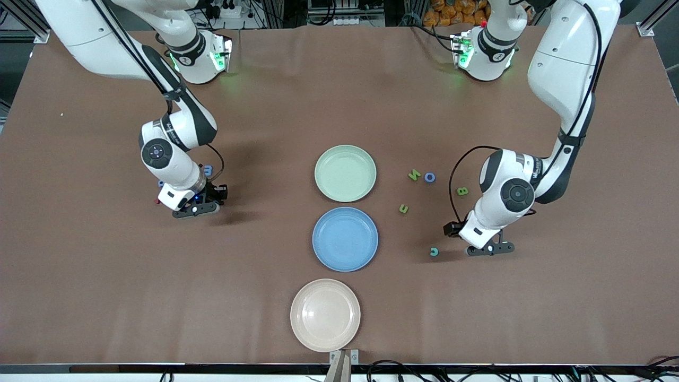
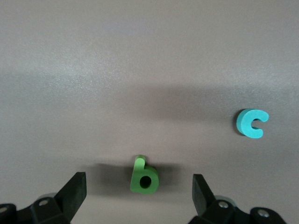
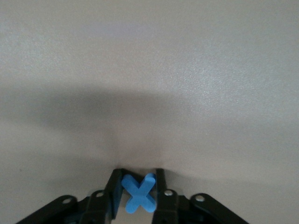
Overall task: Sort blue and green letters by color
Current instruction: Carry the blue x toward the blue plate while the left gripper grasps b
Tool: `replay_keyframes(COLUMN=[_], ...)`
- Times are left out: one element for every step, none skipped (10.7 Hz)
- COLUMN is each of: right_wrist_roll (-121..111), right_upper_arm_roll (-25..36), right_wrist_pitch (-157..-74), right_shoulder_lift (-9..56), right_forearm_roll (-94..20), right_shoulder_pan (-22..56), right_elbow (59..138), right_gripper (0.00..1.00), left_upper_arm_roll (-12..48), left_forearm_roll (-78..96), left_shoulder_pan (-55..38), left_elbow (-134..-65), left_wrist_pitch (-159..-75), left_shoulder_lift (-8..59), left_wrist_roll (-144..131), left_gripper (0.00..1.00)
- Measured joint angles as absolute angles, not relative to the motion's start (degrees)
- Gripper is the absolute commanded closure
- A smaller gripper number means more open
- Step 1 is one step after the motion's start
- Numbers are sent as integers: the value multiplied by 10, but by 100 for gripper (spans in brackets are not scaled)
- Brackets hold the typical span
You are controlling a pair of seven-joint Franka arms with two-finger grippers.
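Right gripper (image 3: 135, 198) is clamped on a blue x (image 3: 138, 195), low over the table, twd the right arm's end from the green plate (image 1: 345, 173). Only the tips pinch it, so prob slips on lift. Left gripper (image 2: 139, 191) waits wide open around a green b (image 2: 144, 176).

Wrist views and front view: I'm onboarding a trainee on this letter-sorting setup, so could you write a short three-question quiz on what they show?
1. True or false: the right gripper is closed on a blue x.
2. Which letter lies on the table between the open fingers of the left gripper? A) a green b B) a yellow k C) a red s
3. Fill in: of the green plate, blue plate and beige plate, the number holding a letter is ____.

Key: 1 true; 2 A; 3 zero.
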State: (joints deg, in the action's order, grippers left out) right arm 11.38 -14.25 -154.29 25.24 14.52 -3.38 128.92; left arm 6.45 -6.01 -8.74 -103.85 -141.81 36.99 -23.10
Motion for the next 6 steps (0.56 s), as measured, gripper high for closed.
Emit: replay_keyframes(right_wrist_roll=[116, 119, 128, 148, 173, 203], right_upper_arm_roll=[-142, -142, -142, -141, -142, -144], right_wrist_pitch=[-1545, -1546, -1548, -1546, -1524, -1489], right_shoulder_lift=[252, 252, 253, 253, 253, 253], right_forearm_roll=[145, 145, 145, 145, 145, 145], right_shoulder_pan=[-34, -34, -35, -35, -34, -28], right_elbow=[1289, 1289, 1285, 1276, 1254, 1221], right_gripper=[100, 100, 100, 100, 100, 100], left_upper_arm_roll=[65, 65, 65, 65, 65, 65], left_forearm_roll=[-60, -60, -60, -60, -60, -60], left_shoulder_pan=[-87, -87, -88, -88, -88, -88], left_elbow=[-1039, -1039, -1039, -1039, -1039, -1039], left_wrist_pitch=[-1419, -1420, -1420, -1421, -1421, -1421], left_shoulder_lift=[372, 374, 374, 375, 375, 375], left_wrist_roll=[-231, -231, -231, -231, -231, -231], left_gripper=[0, 0, 0, 59, 100, 100])
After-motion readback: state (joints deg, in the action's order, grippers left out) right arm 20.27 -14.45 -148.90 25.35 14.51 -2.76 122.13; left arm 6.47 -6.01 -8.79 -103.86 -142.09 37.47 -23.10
